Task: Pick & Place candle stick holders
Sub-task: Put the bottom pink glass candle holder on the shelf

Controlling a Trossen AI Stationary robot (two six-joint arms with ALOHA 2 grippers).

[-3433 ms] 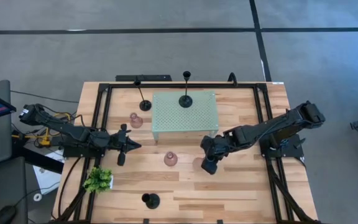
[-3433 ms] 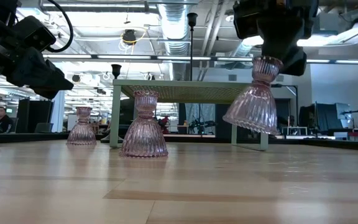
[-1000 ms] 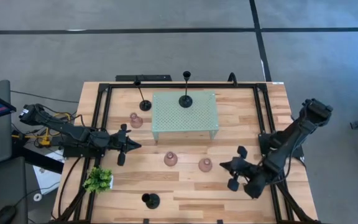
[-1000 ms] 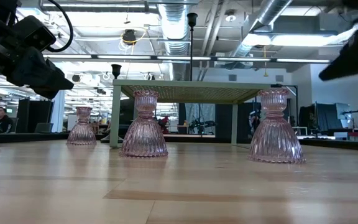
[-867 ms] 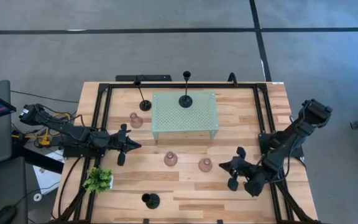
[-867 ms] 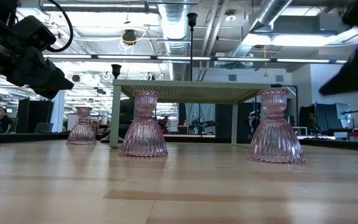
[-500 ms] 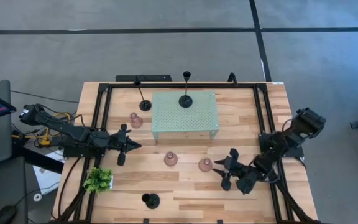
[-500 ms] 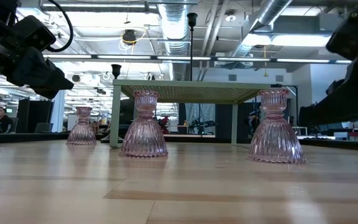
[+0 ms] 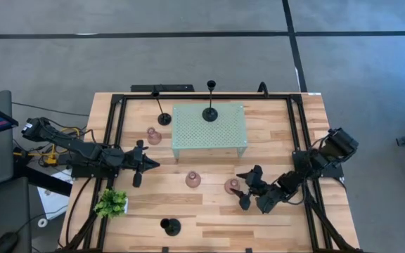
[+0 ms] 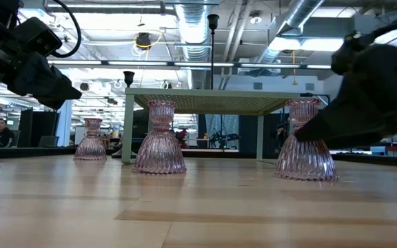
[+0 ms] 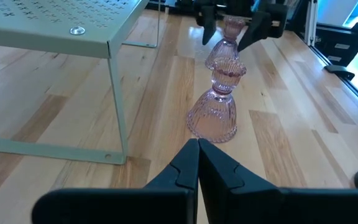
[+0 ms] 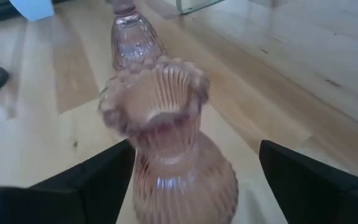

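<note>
Three pink ribbed glass candle holders upright on the wooden table [image 10: 185, 213]: a small far one [image 10: 89, 140], a middle one [image 10: 160, 138], and a third [image 10: 306, 141] with the right gripper [image 10: 378, 96] against it. Pale green stand [image 10: 212, 100] behind them. Left gripper [image 10: 29, 58] raised.

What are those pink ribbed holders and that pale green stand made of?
The pink holders look like pressed glass: translucent, glossy, ribbed, with the wood showing through. The green stand looks like painted sheet metal: thin, matte and perforated, though I can't be sure.
</note>
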